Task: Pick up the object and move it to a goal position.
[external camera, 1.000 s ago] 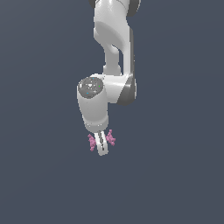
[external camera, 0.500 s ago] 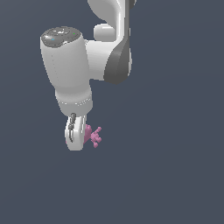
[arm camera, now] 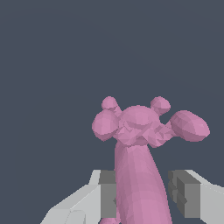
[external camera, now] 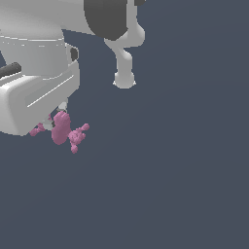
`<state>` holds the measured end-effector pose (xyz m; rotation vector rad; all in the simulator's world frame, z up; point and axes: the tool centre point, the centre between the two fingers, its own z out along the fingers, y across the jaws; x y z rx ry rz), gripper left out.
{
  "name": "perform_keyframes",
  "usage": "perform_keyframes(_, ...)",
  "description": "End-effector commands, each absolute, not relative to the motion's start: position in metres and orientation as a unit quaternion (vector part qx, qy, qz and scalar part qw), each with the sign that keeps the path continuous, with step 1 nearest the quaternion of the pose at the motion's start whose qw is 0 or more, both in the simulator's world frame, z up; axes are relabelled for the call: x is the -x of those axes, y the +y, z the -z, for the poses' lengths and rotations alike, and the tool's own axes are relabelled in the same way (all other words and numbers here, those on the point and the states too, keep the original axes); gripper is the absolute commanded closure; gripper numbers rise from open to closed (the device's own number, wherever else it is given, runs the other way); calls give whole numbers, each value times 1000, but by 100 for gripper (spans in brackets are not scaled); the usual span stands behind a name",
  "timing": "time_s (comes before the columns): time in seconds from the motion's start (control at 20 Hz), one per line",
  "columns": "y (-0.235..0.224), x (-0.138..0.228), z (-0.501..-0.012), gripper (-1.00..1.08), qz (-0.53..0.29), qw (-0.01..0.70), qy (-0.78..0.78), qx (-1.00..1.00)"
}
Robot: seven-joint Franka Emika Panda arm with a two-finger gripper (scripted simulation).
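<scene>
The object [external camera: 62, 129] is a small pink lumpy figure with knobbly prongs at both ends, hanging just under the big white hand in the exterior view. My gripper [external camera: 56, 121] is shut on its oval body, and the hand hides most of the fingers. In the wrist view the object [arm camera: 138, 131] stands between my two grey finger pads [arm camera: 107, 197], its knobbly end sticking out past my gripper [arm camera: 142, 197]. The goal position does not show in either view.
The arm's white and black links [external camera: 124, 73] fill the top of the exterior view, very near the camera. Plain dark grey ground [external camera: 185, 185] lies all around, with no other objects on it.
The arm has come much nearer the exterior camera and now fills the upper left. The pink object has travelled with the gripper and stays held.
</scene>
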<state>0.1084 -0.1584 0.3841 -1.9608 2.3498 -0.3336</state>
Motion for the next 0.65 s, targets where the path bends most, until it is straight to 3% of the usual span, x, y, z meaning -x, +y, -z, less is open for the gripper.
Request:
perform_keyframes(0.0,-167,-107,-407,108,116,33,776,619)
perform_keyframes(0.6,-181,-105,-447,108,130,36,796,589)
